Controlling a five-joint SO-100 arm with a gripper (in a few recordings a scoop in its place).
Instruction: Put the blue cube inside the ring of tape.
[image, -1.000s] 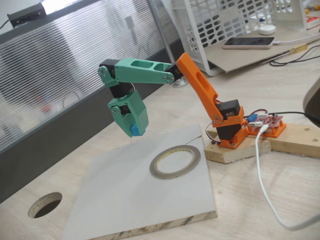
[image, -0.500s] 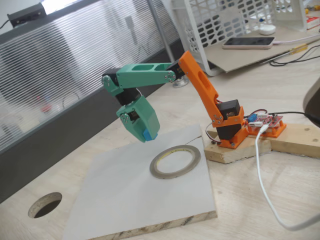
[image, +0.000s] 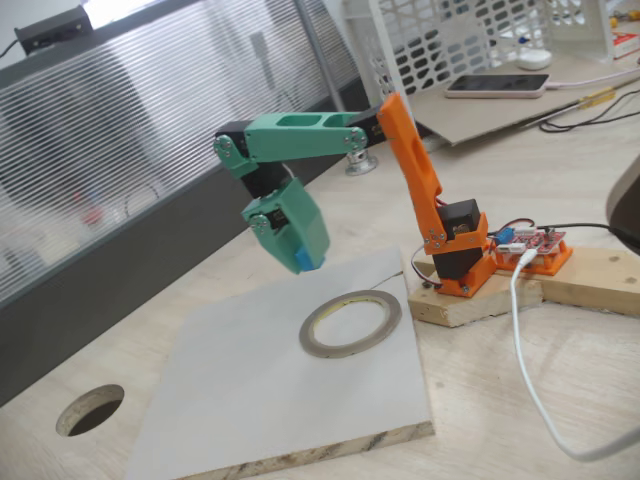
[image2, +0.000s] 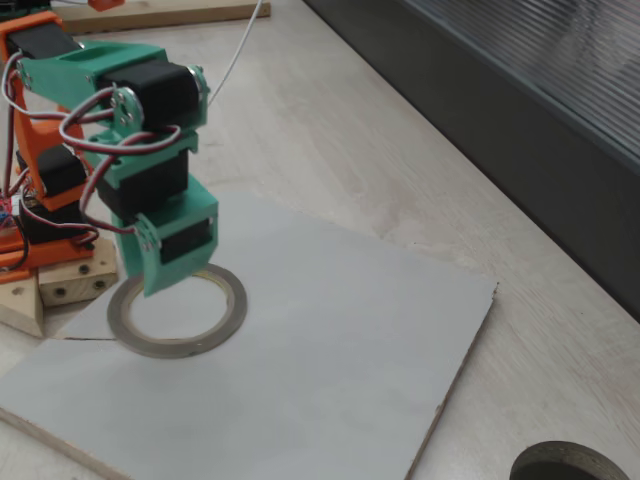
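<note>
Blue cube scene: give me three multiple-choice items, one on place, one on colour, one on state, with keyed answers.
1. Where is the blue cube?
A. In the gripper, above the board
B. Inside the ring of tape
C. In the round hole

2. What colour is the arm's lower link by its base?
A. Green
B. Orange
C. White

3. What lies inside the ring of tape?
A. The cube
B. A phone
C. Bare board

Answers: 1 A, blue shows at the raised gripper's tip. 2 B, the link rising from the base is orange. 3 C, the grey board shows through the opening.
</note>
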